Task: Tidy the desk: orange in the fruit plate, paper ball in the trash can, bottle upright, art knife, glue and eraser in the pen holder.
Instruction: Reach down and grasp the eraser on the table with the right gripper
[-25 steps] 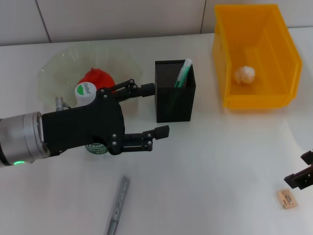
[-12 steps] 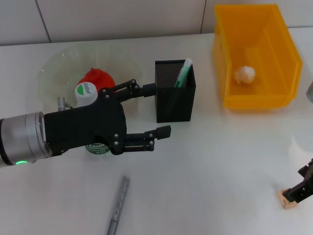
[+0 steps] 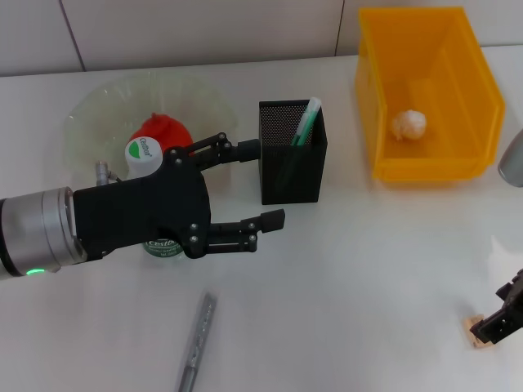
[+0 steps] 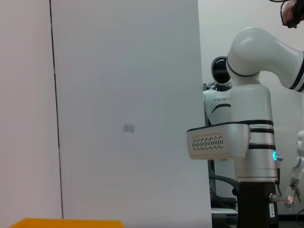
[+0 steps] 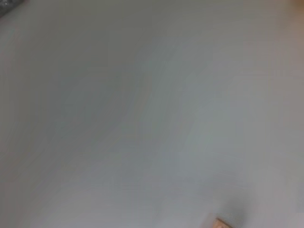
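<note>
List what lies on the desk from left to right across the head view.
Fruit plate → bottle → art knife → pen holder → yellow trash can with the paper ball inside → eraser under the right gripper.

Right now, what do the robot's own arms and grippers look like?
The left arm is a silver metal cylinder with a small green light near its underside. It carries a matte black, blocky left gripper with two jointed black jaws fastened by small silver screws. The right gripper also looks black, but only an edge of it shows at the frame's corner, with a grey rounded arm section above it.
</note>
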`<state>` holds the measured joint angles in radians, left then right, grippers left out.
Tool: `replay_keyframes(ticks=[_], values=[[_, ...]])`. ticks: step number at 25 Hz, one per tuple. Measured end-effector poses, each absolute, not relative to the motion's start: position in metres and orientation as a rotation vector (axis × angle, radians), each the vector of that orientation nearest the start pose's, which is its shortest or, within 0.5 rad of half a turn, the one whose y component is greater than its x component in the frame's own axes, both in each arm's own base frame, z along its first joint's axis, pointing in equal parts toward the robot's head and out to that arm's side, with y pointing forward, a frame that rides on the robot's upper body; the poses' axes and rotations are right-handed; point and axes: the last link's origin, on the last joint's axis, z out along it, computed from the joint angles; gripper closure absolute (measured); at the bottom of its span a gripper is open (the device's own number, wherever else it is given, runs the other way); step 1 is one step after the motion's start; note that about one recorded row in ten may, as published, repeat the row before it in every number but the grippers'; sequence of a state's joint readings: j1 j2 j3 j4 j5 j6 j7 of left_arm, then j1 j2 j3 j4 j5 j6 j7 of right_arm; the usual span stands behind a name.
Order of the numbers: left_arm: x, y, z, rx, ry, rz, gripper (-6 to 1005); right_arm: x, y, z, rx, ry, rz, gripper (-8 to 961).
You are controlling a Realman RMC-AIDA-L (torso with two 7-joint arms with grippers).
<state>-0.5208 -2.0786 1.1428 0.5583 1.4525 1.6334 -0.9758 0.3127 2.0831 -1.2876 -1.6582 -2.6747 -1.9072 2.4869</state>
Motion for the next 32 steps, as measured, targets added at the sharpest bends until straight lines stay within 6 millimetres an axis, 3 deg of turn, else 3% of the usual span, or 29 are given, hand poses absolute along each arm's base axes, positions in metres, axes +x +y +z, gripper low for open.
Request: replay_keyframes(ticks=[32], values=[[-0.203,0.308,-0.033,-2.751,-0.012,-1.111,138,0.233,0.271,0.017,-2.529,1.015,-0.922,227]])
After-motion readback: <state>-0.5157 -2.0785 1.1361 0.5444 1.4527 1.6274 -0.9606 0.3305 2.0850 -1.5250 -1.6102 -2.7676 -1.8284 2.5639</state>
